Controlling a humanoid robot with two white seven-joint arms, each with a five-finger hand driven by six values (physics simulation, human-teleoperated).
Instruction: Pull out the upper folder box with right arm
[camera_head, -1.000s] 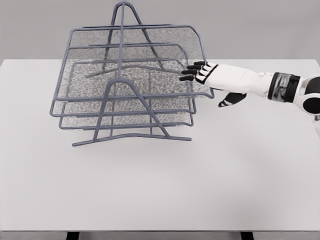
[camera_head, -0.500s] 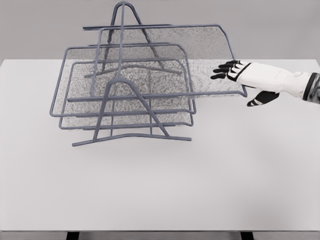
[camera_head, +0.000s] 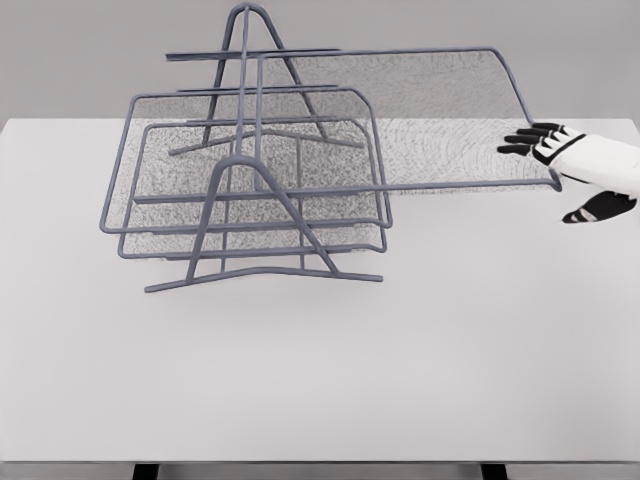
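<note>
Surface (camera_head: 320, 380) up front is plain white and takes up most of the head view, with two dark legs just peeking out under its near edge. Further back on the left sits the wire rack (camera_head: 262, 275), a grey-blue frame with A-shaped end pieces, its foot bar resting on the surface. Two mesh trays sit in it low down, the lower folder box (camera_head: 250, 240) and the middle one (camera_head: 240, 160) stacked close above it, both fully inside the frame.

Upper folder box (camera_head: 440, 120) is the interesting bit: it sticks way out to the right of the rack, with its left end near the tall A-frame and most of its mesh floor hanging over bare surface. It looks pretty much level.

Right hand (camera_head: 570, 165) comes in from the right edge at that tray's near right corner. Its black fingers (camera_head: 525, 140) lie over the tray's rim onto the mesh and the thumb (camera_head: 598, 208) drops below the rim, so it's clamped on the upper folder box at that corner. Only the hand and a bit of white wrist show.

Behind it all is a flat grey wall (camera_head: 80, 60).
</note>
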